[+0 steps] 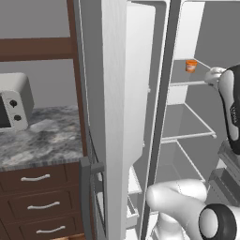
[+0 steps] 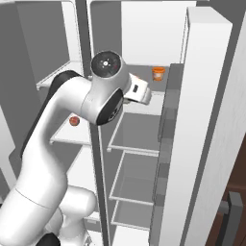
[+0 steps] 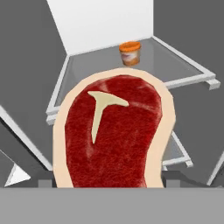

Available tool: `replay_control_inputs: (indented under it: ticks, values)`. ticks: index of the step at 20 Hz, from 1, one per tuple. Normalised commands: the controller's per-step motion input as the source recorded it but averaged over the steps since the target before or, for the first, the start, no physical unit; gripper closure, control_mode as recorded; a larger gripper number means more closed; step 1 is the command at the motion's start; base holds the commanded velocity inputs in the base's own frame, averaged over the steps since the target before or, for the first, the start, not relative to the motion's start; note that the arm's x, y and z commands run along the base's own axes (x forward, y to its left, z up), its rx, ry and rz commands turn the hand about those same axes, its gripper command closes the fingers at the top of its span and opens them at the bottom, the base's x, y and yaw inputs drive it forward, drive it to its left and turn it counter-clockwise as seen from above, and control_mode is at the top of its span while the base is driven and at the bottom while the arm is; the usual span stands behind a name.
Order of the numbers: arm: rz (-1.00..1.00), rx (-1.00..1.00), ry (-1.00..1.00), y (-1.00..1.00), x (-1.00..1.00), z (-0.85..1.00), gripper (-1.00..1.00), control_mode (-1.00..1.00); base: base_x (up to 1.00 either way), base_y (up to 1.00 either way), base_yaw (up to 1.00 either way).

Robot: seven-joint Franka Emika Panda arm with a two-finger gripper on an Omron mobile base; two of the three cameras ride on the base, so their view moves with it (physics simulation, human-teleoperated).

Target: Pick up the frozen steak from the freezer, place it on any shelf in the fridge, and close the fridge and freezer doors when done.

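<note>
In the hand view the frozen steak (image 3: 114,131) fills the lower centre, gripped between the jaws, its long axis running away from the camera toward the fridge (image 3: 109,22). Beyond it, in the upper part of the frame, lies a pale grey shelf (image 3: 175,61) carrying an orange tub (image 3: 130,53), just ahead of the steak's far edge.

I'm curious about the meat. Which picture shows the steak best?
The hand view: the steak fills the foreground, red with a pale fat rim and bone, held in the gripper. In both base views the arm blocks it.
</note>
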Motion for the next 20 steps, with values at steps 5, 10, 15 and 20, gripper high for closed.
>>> replay_control_inputs:
  ticks: [5, 10, 15, 20]
  values:
    - [0.06, -0.11, 0.00, 0.06, 0.70, 0.00, 1.00, -1.00, 0.00, 0.00, 0.00]
    - [0.07, -0.03, 0.00, 0.00, 0.70, -0.03, 1.00, -1.00, 0.00, 0.00, 0.00]
    - [0.08, 0.00, 0.00, -0.11, 0.76, -0.07, 1.00, -1.00, 0.00, 0.00, 0.00]
    - [0.09, 0.00, 0.00, -0.11, 0.83, -0.13, 1.00, -1.00, 0.00, 0.00, 0.00]
